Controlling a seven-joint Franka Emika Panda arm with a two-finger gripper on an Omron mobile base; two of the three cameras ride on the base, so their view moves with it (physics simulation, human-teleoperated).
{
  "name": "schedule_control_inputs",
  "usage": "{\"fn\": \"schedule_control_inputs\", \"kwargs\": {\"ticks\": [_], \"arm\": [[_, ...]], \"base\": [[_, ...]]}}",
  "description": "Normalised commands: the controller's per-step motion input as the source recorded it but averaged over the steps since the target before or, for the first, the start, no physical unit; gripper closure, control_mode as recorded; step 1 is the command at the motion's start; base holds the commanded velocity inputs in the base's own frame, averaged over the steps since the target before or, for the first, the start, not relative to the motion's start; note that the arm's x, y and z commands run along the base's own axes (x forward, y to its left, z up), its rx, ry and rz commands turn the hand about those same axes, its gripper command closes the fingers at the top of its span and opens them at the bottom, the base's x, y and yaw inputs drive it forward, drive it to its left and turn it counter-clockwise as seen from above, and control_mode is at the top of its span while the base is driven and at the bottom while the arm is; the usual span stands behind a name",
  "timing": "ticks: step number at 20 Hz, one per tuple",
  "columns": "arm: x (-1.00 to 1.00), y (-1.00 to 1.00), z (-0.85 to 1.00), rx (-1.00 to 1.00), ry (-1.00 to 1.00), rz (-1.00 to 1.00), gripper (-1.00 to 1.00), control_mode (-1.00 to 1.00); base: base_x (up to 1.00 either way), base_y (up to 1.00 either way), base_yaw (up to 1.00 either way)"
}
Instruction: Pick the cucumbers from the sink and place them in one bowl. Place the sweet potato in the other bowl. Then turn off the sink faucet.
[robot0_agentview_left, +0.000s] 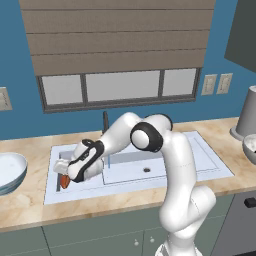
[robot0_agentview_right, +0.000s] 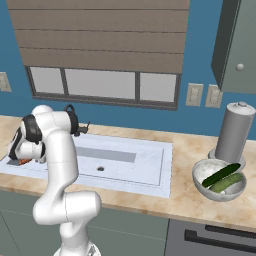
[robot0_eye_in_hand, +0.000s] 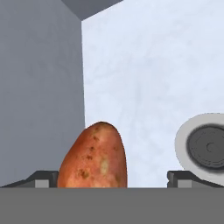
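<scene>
Sweet-potato step: your end effector (robot0_eye_in_hand: 107, 178), jaws wide and holding nothing, straddles the sweet potato (robot0_eye_in_hand: 94, 157) in the sink (robot0_agentview_left: 200, 160); next, close on it.

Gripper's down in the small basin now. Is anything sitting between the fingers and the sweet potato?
Nothing visible does. In the hand view the sweet potato lies between the open gripper fingertips, on bare sink floor; the drain sits off to one side.

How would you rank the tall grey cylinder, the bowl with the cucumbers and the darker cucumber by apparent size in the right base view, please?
1. Tall grey cylinder.
2. Bowl, close to it in extent, so unsure.
3. Darker cucumber, clearly smallest.
</scene>
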Motion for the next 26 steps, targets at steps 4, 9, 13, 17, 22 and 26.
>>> {"fn": "schedule_control_inputs", "kwargs": {"ticks": [4, 9, 13, 17, 22, 26], "arm": [[-0.43, 0.0, -0.28, 0.0, 0.04, -0.13, -1.0, -1.0], [-0.11, 0.23, -0.25, 0.0, 0.03, -0.16, 1.0, -1.0], [0.0, 0.42, -0.13, 0.0, 0.0, -0.16, 1.0, -1.0], [0.0, 0.36, -0.03, 0.0, 0.0, -0.12, 1.0, -1.0], [-0.13, -0.01, 0.0, 0.0, -0.02, -0.04, 1.0, -1.0], [-0.5, -0.47, 0.12, 0.02, -0.08, -0.06, 1.0, -1.0]], "base": [[0.0, 0.0, 0.0], [0.0, 0.0, 0.0], [0.0, 0.0, 0.0], [0.0, 0.0, 0.0], [0.0, 0.0, 0.0], [0.0, 0.0, 0.0]]}}
